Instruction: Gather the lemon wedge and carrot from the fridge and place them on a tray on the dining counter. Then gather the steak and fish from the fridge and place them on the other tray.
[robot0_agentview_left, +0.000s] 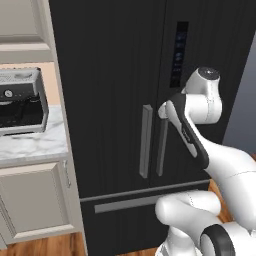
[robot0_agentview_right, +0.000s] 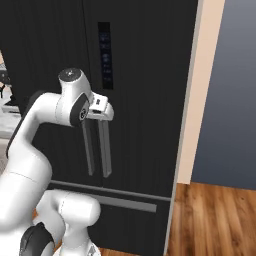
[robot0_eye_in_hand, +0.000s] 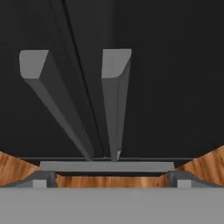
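The black fridge (robot0_agentview_left: 115, 75) stands straight ahead with both doors shut. Its two long grey handles (robot0_agentview_left: 145, 141) run side by side down the middle. My gripper (robot0_agentview_right: 103, 110) hovers at the top of the right door's handle (robot0_agentview_right: 105, 147), close to the door front. In the hand view I look down along both handles: the right handle (robot0_eye_in_hand: 114, 87) lies centred between my open fingers (robot0_eye_in_hand: 42, 179), and nothing is gripped by the gripper (robot0_eye_in_hand: 112, 180). The drawer's bar handle (robot0_eye_in_hand: 107, 166) lies below. Lemon wedge, carrot, steak and fish are hidden behind the shut doors. Trays and dining counter are out of view.
A silver coffee machine (robot0_agentview_left: 20, 102) sits on a small marble worktop (robot0_agentview_left: 32, 145) with beige cabinets left of the fridge. A beige panel (robot0_agentview_right: 192, 100) and a grey-blue wall (robot0_agentview_right: 230, 90) stand to its right. Wood floor (robot0_agentview_right: 215, 220) lies open at lower right.
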